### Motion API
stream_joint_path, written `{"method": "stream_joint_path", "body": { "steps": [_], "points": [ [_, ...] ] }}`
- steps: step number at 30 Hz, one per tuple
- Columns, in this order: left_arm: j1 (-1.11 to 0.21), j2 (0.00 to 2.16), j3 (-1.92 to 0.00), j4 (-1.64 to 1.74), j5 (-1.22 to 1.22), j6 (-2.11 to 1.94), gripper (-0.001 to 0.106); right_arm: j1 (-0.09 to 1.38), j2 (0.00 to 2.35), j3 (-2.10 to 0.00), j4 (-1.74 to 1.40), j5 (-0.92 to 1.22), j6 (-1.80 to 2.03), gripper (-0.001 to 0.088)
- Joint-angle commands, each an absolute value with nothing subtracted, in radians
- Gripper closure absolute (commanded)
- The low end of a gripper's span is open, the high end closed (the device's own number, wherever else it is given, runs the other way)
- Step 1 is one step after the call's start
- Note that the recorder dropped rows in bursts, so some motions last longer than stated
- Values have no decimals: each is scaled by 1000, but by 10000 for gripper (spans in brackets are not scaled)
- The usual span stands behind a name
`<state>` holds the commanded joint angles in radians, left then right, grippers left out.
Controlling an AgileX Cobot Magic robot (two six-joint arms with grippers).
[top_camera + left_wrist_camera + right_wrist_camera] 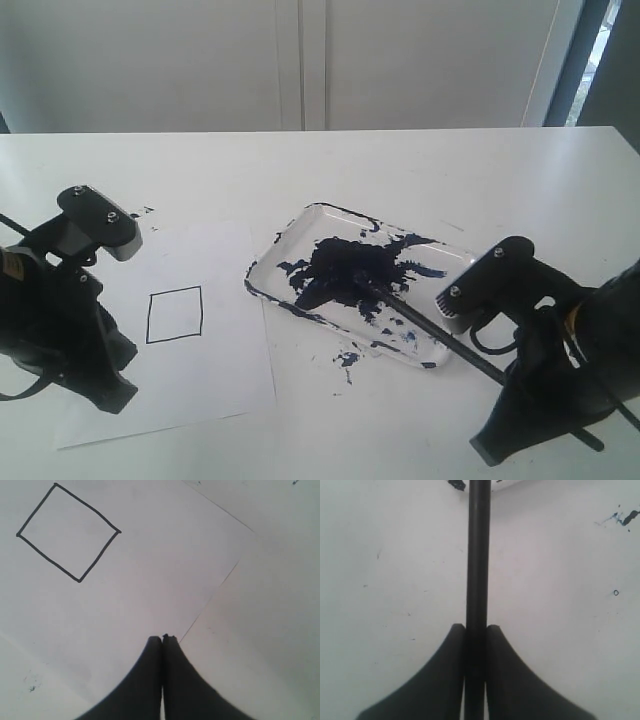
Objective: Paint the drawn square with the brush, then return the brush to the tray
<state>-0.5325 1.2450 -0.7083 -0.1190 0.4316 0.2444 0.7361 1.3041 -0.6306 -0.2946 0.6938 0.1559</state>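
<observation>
At the near right of the desk, the right claw was clenched on the handle of the brush, one black finger pressed to each side of the thin shaft. From that grip the brush ran up and to the left, crossing the near-right rim of the tray, and its dark tip lay in the large blue-black paint blotch in the tray's middle. The tray sat on the desk just right of the paper sheet, with a few paint splatters on the desk along its near side.

On the near left, the left claw was closed tight with nothing between its fingers, poised above the paper close to one edge; whether it touched the sheet could not be told. The drawn square lay near the middle of the paper, a thin black outline with a bare white inside, well apart from the brush tip.
</observation>
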Motion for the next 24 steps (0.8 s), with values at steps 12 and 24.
{"method": "stream_joint_path", "body": {
  "steps": [12,24],
  "points": [
    [-533,1245,-708,-119,413,265,1053,736,1342,-641,-384,692,239,868],
    [-528,1245,-711,-119,376,266,1053,736,1246,-714,-223,718,70,868]
  ]
}}
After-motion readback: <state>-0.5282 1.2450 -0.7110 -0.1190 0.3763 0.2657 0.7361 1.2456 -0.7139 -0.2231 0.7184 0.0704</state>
